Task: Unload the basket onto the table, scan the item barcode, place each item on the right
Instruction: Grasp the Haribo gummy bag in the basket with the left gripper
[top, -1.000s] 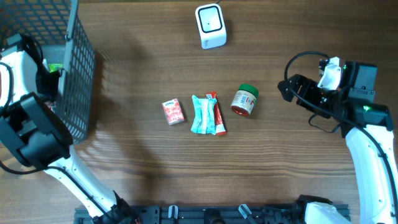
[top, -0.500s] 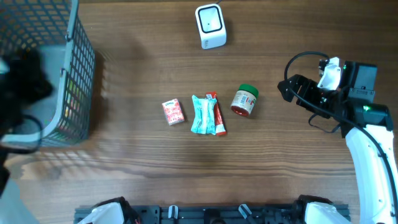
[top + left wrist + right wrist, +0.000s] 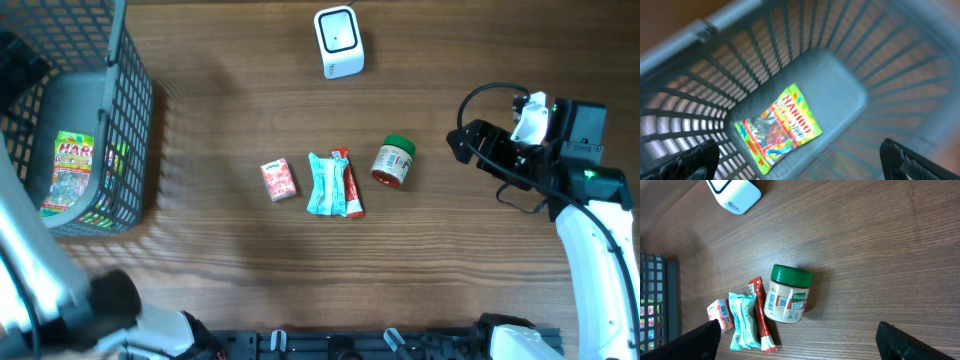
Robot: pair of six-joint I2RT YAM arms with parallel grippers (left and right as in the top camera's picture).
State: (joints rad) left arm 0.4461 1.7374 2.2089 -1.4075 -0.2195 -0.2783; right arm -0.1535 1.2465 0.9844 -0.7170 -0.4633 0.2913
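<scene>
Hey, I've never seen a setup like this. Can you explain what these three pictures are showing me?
This is a robot with two arms at a wooden table. One picture looks straight down from above. The other two come from a small camera on each wrist.

The left hand is open above a grey basket, and a Haribo bag lies on the basket's floor. The right hand is open too and holds nothing.

On the table are:
- a white box, likely the barcode scanner
- a green-lidded jar lying on its side
- a teal packet
- a red stick packet
- a small red packet
</scene>
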